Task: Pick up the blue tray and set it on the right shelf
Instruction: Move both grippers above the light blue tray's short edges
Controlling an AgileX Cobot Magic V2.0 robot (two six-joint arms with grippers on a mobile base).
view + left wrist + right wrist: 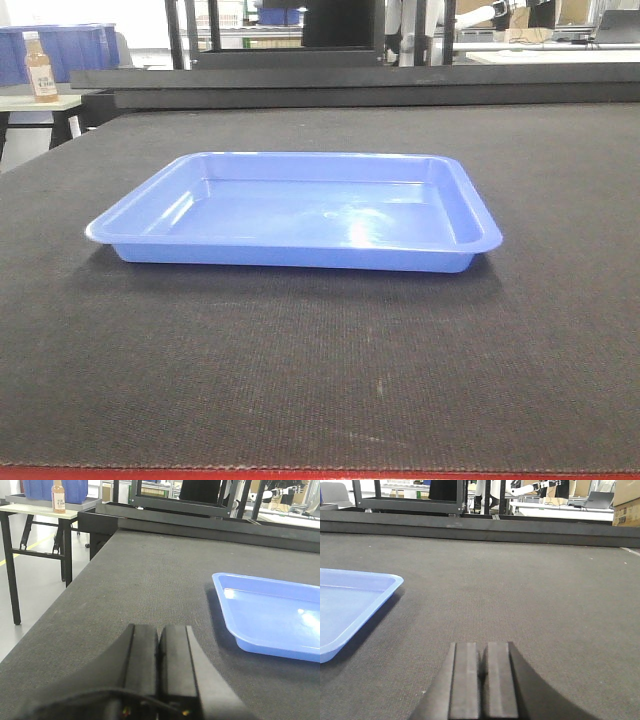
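The blue tray [300,212] lies flat and empty in the middle of the dark grey carpeted table [320,380]. In the left wrist view the tray [272,615] lies to the right of my left gripper [159,628], which is shut and empty, low over the carpet. In the right wrist view the tray's right end [347,605] lies to the left of my right gripper [481,644], which is shut and empty over the carpet. Neither gripper touches the tray. The right shelf is out of view.
A side table [40,510] with deep blue bins [60,50] and an orange bottle [40,68] stands at the far left. A black frame [300,70] runs along the table's far edge. Desks and equipment stand behind.
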